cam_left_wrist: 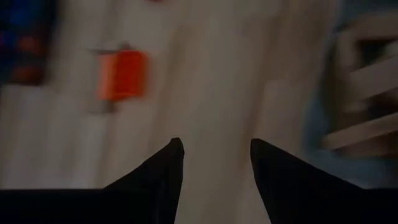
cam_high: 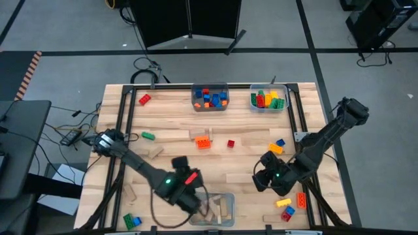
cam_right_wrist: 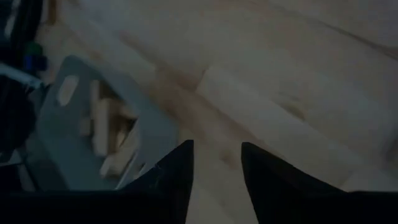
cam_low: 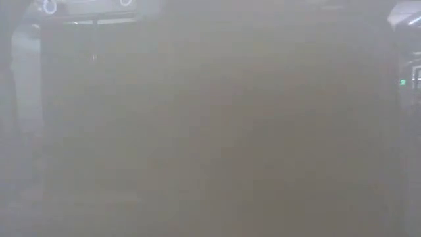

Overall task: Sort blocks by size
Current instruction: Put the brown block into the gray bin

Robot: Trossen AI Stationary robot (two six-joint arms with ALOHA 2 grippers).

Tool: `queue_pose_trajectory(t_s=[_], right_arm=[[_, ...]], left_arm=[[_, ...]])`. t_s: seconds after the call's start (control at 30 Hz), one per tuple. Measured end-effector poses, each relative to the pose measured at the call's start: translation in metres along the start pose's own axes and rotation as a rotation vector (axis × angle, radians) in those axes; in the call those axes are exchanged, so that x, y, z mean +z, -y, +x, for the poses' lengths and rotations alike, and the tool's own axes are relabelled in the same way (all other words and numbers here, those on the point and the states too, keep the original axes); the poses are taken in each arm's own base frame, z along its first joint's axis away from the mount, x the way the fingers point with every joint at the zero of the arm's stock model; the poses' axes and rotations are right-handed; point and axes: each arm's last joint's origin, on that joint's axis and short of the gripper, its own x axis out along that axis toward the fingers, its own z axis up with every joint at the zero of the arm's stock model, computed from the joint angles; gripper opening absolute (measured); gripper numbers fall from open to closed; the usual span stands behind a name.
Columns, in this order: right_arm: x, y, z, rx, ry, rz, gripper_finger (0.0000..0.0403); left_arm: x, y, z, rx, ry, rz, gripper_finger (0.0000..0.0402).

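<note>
Loose studded bricks lie about the table: an orange one [cam_high: 204, 141], a red one [cam_high: 230, 143], a green one [cam_high: 148, 136] and a blue-yellow one [cam_high: 279, 142]. Tan wooden blocks [cam_high: 199, 132] lie flat near the middle. My left gripper [cam_high: 191, 200] is open and empty at the left end of a clear bin [cam_high: 225, 199] that holds wooden blocks. In its wrist view [cam_left_wrist: 216, 163] an orange brick [cam_left_wrist: 122, 74] lies beyond the fingers. My right gripper [cam_high: 262, 175] is open and empty over bare wood right of the middle. Its wrist view [cam_right_wrist: 216, 163] shows that bin [cam_right_wrist: 62, 155].
Two clear bins stand at the far edge, one with blue, orange and red bricks [cam_high: 209, 98], one with green, yellow and red bricks [cam_high: 268, 99]. More bricks lie at the near right [cam_high: 287, 207] and near left [cam_high: 131, 220]. The low view is a brown blur.
</note>
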Motion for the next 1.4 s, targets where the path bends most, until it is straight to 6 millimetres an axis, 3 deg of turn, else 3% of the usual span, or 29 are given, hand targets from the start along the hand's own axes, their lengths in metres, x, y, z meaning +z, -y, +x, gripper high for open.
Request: queue_pose_trajectory(t_s=[0.2, 0.33, 0.7, 0.93, 1.13, 1.23, 1.4], right_arm=[[-0.005, -0.015, -0.02, 0.047, -0.027, -0.015, 0.0112], [-0.01, -0.015, -0.024, 0.055, -0.044, 0.027, 0.009], [-0.028, -0.009, -0.031, 0.016, -0.189, 0.104, 0.0035], [-0.029, -0.009, -0.031, 0.011, -0.195, 0.099, 0.0014], [-0.028, -0.006, -0.031, -0.018, -0.185, 0.083, 0.0026], [-0.027, -0.004, -0.031, -0.041, -0.178, 0.073, 0.0032], [-0.026, -0.003, -0.031, -0.039, -0.154, 0.063, 0.003]], left_arm=[[-0.033, -0.003, -0.011, 0.222, -0.041, 0.06, 0.0192], [-0.048, 0.006, -0.01, 0.259, -0.007, 0.109, 0.0192], [-0.083, 0.007, 0.018, 0.359, -0.103, 0.103, 0.0192], [-0.086, 0.011, 0.025, 0.293, -0.165, 0.142, 0.0192], [-0.076, 0.023, 0.032, 0.133, -0.137, 0.243, 0.0192], [-0.07, 0.013, 0.039, 0.15, -0.157, 0.256, 0.0192], [-0.086, -0.025, 0.052, 0.154, -0.193, 0.16, 0.0192]])
